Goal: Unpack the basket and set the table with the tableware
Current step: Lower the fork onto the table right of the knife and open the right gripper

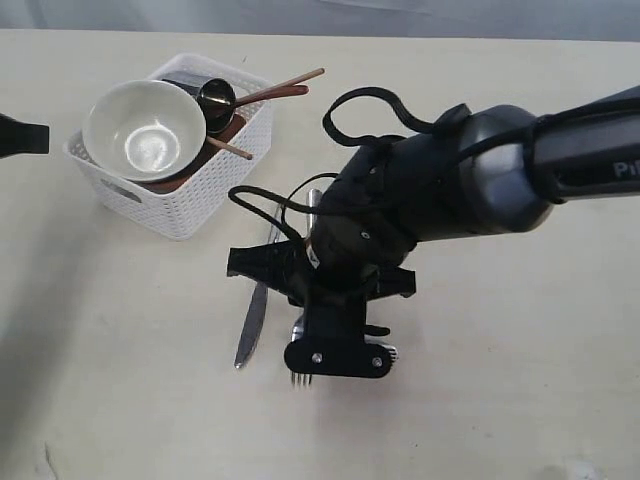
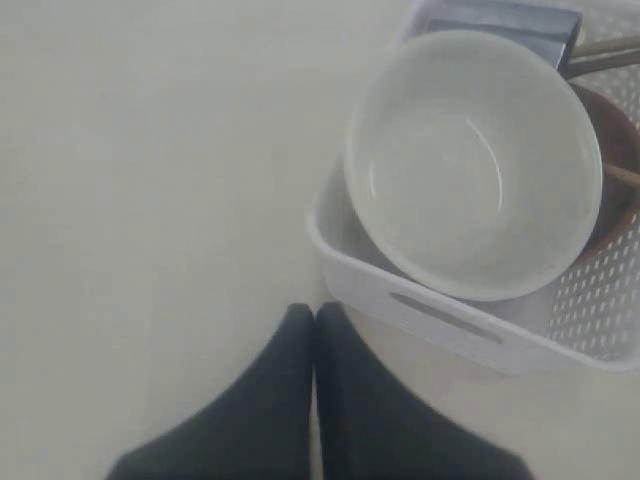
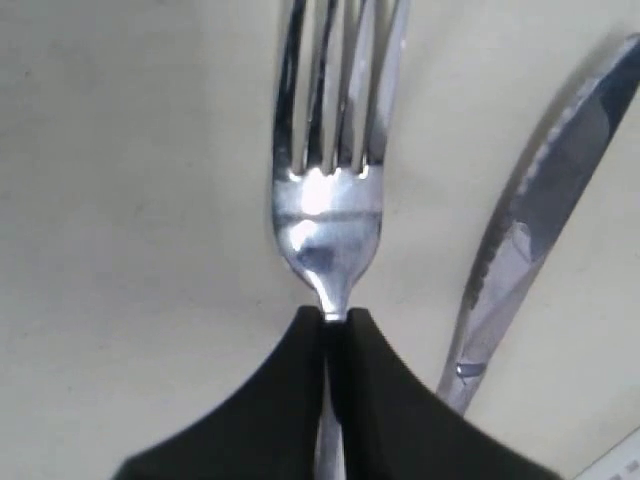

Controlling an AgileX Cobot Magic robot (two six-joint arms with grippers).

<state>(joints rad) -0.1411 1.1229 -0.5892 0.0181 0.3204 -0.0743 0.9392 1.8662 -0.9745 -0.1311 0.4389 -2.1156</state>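
Gripping the fork at the narrow neck just below its tines, the right tool is clenched on the metal, its two dark fingers meeting around the handle. The tines point away from the tool, low over the cream surface; whether they touch it cannot be told. A steel knife lies flat on the surface just beside the fork, apart from it and roughly parallel. In the exterior view the right arm covers most of the fork, so only the tine tips and the end of the handle show.

The left tool is clenched on nothing, fingers pressed together, above bare surface near a handle wall of the white basket. The basket stands at the far left of the surface and holds a tilted cream bowl, a steel cup, a wooden spoon and chopsticks jutting over its rim, and a brown plate under the bowl.
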